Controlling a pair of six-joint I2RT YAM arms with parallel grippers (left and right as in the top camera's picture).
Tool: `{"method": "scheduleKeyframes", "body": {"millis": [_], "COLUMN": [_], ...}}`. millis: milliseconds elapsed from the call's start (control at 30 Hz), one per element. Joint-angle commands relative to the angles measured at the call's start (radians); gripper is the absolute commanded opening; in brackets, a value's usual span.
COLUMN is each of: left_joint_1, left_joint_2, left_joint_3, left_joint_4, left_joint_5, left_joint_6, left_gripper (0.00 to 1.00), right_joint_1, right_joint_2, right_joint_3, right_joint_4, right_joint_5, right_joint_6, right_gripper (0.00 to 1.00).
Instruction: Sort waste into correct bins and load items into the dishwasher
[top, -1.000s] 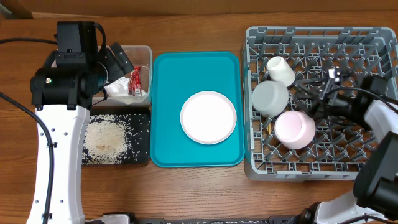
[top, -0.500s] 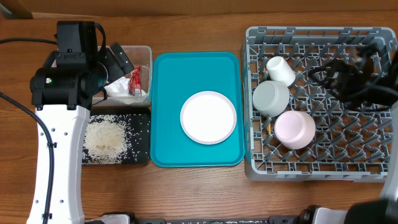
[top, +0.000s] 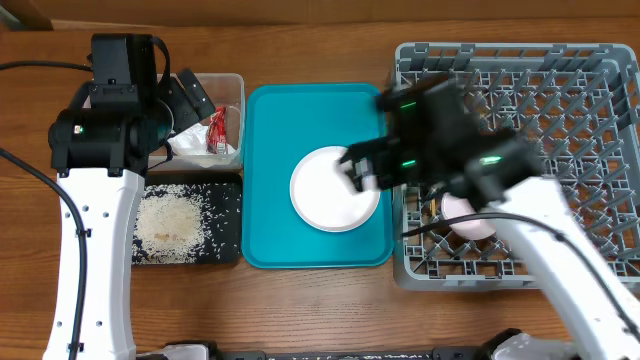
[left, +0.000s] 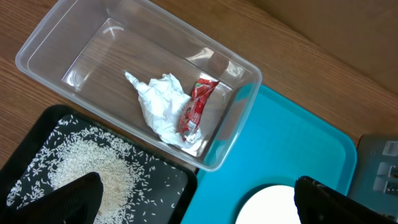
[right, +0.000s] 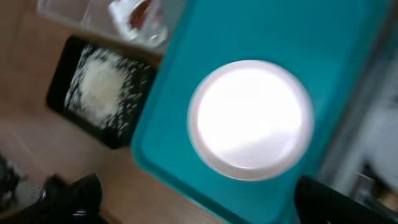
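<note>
Right arm has swung off the dish rack (top: 570, 100) to frame centre. The right claw (right: 196, 198) now hangs over the plate (top: 318, 195), fingers spread wide, nothing held, motion-blurred. Plate sits on the teal tray (top: 270, 150), mid-frame. Pink bowl (top: 465, 218) peeks out under the arm, in the rack. Left claw (left: 199, 202) unchanged: spread, empty, above the clear tub (left: 50, 43) holding tissue (left: 155, 106) and red wrapper (left: 196, 106). Rice (top: 170, 225) lies in the black tray (top: 228, 200), lower left on the table (top: 300, 310).
</note>
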Motion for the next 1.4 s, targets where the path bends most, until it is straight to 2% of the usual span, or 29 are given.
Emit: {"method": "scheduleKeyframes", "body": {"millis": [0,33,67,233,467,633,933,1100,1367], "left_joint_1": [0.002,0.002,0.002,0.002,0.002,0.002,0.002,0.002,0.002], "left_joint_2": [0.005,0.005,0.005,0.005,0.005,0.005,0.005,0.005,0.005], "left_joint_3": [0.014,0.014,0.014,0.014,0.014,0.014,0.014,0.014,0.014], "left_joint_4": [0.0,0.0,0.0,0.0,0.0,0.0,0.0,0.0,0.0], "left_joint_5": [-0.006,-0.006,-0.006,-0.006,-0.006,-0.006,-0.006,-0.006,-0.006], "left_joint_6": [-0.006,-0.006,-0.006,-0.006,-0.006,-0.006,-0.006,-0.006,-0.006], "left_gripper": [1.0,1.0,1.0,1.0,1.0,1.0,1.0,1.0,1.0], "right_joint_1": [0.103,0.126,0.15,0.214,0.231,0.231,0.281,0.341,0.343], "right_joint_2": [0.087,0.115,0.15,0.319,0.525,0.601,0.62,0.62,0.614], "right_joint_3": [-0.016,-0.016,-0.016,-0.016,-0.016,-0.016,-0.027,-0.027,-0.014], "right_joint_4": [0.036,0.046,0.053,0.08,0.143,0.158,0.202,0.284,0.25], "right_joint_5": [0.02,0.041,0.077,0.217,0.216,0.163,0.035,-0.081,0.04], "right_joint_6": [0.035,0.058,0.102,0.24,0.3,0.34,0.331,0.23,0.206], "right_gripper": [0.39,0.17,0.04,0.04,0.04,0.04,0.04,0.05,0.1]}}
